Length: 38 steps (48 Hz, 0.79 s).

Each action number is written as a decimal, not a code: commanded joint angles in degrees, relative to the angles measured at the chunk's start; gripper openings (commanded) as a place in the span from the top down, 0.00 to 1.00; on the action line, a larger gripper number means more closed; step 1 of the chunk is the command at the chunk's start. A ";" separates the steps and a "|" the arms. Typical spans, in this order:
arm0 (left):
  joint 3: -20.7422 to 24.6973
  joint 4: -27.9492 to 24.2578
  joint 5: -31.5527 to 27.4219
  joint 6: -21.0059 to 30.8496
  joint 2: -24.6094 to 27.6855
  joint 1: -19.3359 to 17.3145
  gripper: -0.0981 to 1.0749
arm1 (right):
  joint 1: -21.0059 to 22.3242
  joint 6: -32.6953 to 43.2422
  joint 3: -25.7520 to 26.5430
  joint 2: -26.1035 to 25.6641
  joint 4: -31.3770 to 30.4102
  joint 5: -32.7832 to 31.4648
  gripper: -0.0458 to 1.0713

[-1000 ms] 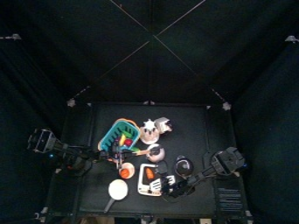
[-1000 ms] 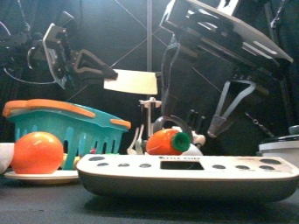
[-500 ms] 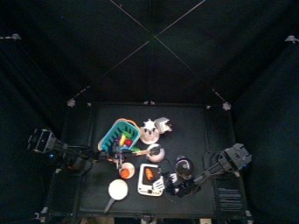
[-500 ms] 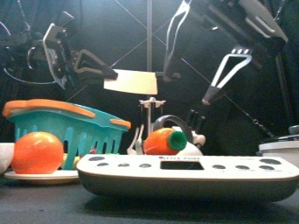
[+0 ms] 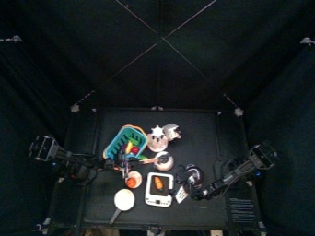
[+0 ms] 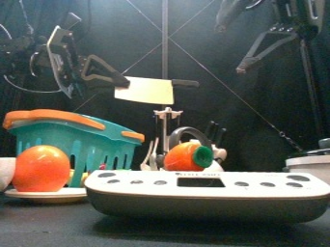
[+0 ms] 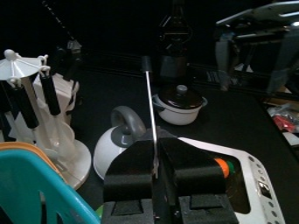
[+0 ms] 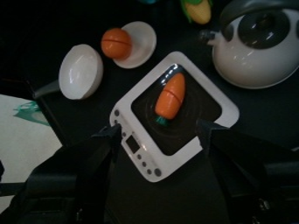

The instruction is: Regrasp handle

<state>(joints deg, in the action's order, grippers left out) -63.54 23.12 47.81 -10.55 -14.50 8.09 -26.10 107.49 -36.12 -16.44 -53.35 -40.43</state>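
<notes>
A cleaver with a white blade (image 6: 145,91) and a black handle (image 6: 100,69) hangs level above the table. My left gripper (image 7: 163,163) is shut on the blade, and the blade (image 7: 149,105) runs edge-on straight out from its jaws, with the handle at the far end in the left wrist view. From above, the left arm (image 5: 81,167) sits at the table's left side. My right gripper (image 6: 265,48) hangs high at the right, open and empty, well clear of the cleaver. Below its wide jaws (image 8: 162,129) lies the induction hob.
A white induction hob carrying a carrot (image 8: 170,94) sits at the front. Around it are a white kettle (image 8: 263,39), an orange on a plate (image 8: 114,39), a white bowl (image 8: 82,70), a teal basket (image 6: 71,135), a utensil rack (image 7: 30,87) and a small lidded pot (image 7: 181,101).
My right gripper has risen and pulled back to the right, away from the kettle and the cleaver, staying open. The left gripper and the cleaver have not moved.
</notes>
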 commanded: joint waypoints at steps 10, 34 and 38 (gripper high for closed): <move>1.23 -0.53 0.09 0.09 -0.18 0.97 0.60 | 5.01 -12.22 -7.82 -14.59 -3.25 2.81 0.08; 5.36 -2.81 -5.36 -0.09 2.55 2.02 0.60 | 20.21 -25.66 -11.69 -19.69 -0.53 21.80 0.08; 4.92 -2.81 -5.36 0.00 2.11 2.02 0.60 | 20.48 -26.02 -12.22 -19.51 -0.44 22.24 0.09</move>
<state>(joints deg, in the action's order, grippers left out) -59.33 20.65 42.19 -10.63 -11.69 10.02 -6.15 81.83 -48.52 -35.86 -53.79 -18.98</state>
